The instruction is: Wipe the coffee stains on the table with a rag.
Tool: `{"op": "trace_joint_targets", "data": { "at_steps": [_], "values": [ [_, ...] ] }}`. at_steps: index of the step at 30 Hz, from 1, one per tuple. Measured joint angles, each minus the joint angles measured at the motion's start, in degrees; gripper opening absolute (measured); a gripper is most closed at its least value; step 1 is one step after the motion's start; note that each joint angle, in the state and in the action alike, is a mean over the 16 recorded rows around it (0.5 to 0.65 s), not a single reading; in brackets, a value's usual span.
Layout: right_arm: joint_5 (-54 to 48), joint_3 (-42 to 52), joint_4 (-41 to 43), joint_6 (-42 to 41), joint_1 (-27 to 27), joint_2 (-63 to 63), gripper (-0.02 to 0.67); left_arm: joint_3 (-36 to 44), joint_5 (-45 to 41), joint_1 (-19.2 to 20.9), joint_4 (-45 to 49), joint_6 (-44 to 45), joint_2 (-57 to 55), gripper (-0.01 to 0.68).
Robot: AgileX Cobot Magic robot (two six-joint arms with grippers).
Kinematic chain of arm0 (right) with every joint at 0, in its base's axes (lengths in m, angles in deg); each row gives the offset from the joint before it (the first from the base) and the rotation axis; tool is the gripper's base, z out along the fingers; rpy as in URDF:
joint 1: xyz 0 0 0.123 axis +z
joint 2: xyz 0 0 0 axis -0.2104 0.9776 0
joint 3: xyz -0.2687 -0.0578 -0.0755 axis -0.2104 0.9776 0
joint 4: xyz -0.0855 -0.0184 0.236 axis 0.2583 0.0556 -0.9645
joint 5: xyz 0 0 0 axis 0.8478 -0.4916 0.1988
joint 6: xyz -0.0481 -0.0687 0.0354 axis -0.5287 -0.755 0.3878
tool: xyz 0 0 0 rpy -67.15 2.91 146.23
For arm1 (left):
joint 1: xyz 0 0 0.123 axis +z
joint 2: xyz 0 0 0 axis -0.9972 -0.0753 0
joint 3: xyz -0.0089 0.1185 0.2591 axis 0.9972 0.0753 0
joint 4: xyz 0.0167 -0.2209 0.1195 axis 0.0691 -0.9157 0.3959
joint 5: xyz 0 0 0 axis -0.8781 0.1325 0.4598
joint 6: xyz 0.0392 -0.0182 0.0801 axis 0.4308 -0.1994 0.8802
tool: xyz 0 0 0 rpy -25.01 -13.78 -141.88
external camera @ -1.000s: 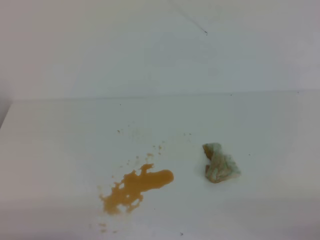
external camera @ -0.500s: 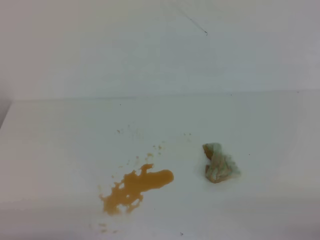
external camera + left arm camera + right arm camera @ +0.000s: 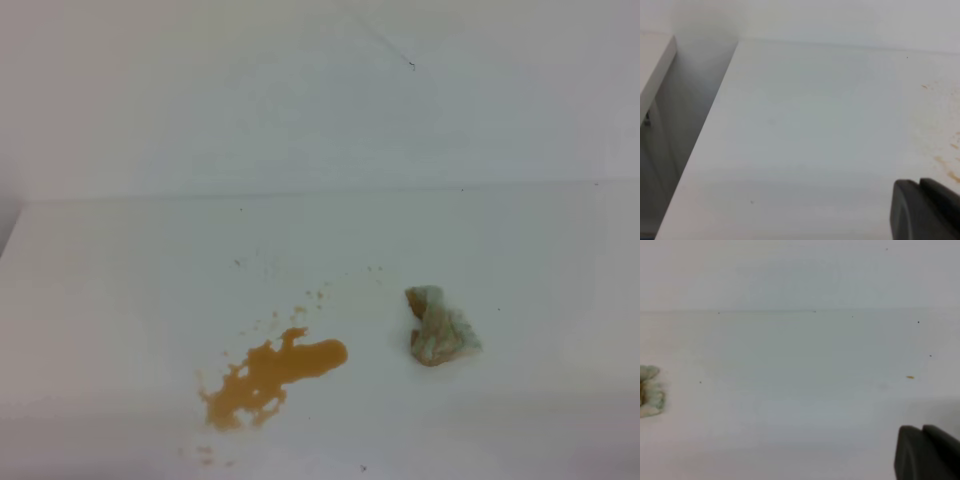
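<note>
The coffee stains (image 3: 275, 375) form an orange-brown blotch with splattered specks at the front centre-left of the white table (image 3: 120, 300). To its right lies the rag (image 3: 440, 328), a lumpy pale greenish wad with brown patches, apart from the blotch. The rag (image 3: 649, 390) also shows at the left edge of the right wrist view. Neither gripper appears in the exterior high view. My left gripper (image 3: 920, 185) shows as dark fingers pressed together at the lower right, near faint tan specks (image 3: 945, 162). My right gripper (image 3: 922, 430) looks the same, shut and holding nothing.
A white wall (image 3: 300, 100) with a thin dark scratch (image 3: 390, 48) rises behind the table. In the left wrist view the table's left edge (image 3: 700, 140) drops into a shadowed gap beside another white surface (image 3: 655, 65).
</note>
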Motion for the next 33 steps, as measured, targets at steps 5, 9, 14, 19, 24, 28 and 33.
{"op": "trace_joint_targets", "data": {
  "at_steps": [5,9,14,19,24,28,33],
  "values": [
    [0.1,0.0,1.1,0.0,0.0,0.0,-0.003,0.1,0.1,0.0,0.0,0.0,0.1,0.001],
    [-0.1,0.0,1.3,0.0,0.0,0.0,-0.003,0.1,0.1,0.0,0.0,0.0,0.1,0.001],
    [-0.5,0.0,1.4,0.0,0.0,0.0,-0.003,0.1,0.1,0.0,0.0,0.0,0.1,0.001],
    [-0.8,0.0,1.4,0.0,0.0,0.0,-0.003,0.0,0.0,0.0,0.0,0.0,0.0,0.001],
    [-0.9,0.0,1.1,0.0,0.0,0.0,-0.003,0.0,0.0,0.0,0.0,0.0,0.0,0.001],
    [0.2,0.0,0.5,0.0,0.0,0.0,-0.003,0.0,0.1,0.0,0.0,0.0,0.0,0.001],
    [3.3,0.0,-0.8,0.1,0.0,0.0,-0.003,0.0,0.1,0.0,0.0,0.0,0.0,0.001]
  ]
}}
